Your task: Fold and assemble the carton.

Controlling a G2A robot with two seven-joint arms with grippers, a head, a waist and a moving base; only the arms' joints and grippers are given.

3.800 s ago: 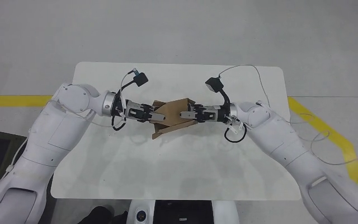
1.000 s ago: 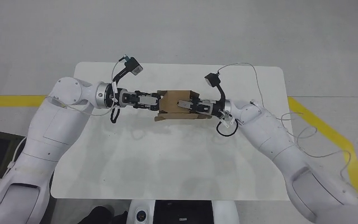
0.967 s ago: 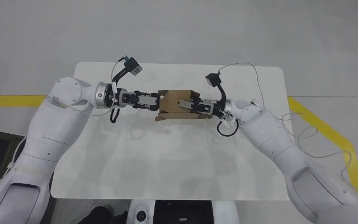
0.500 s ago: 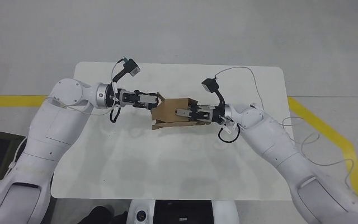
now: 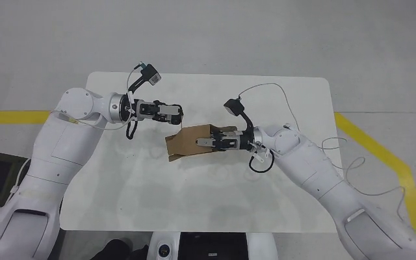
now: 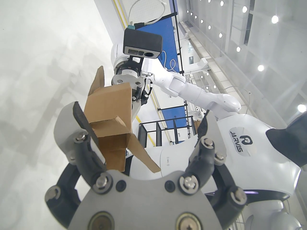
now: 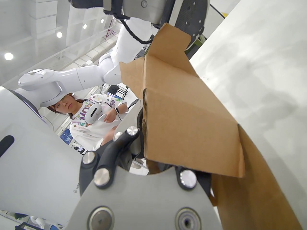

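White table (image 5: 292,195): right fingers (image 5: 203,141) clamp carton (image 5: 185,142); left fingers (image 6: 82,120) spread, nearby.

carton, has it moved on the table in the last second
Yes. The carton has shifted toward the near edge of the table, the robot's side, carried by the right hand, away from the open left hand.

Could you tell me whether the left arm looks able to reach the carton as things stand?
Probably yes: the left gripper is open and close to the carton's flapped end, with nothing between them. The right gripper holds the carton from the opposite side, so it should not block the way.
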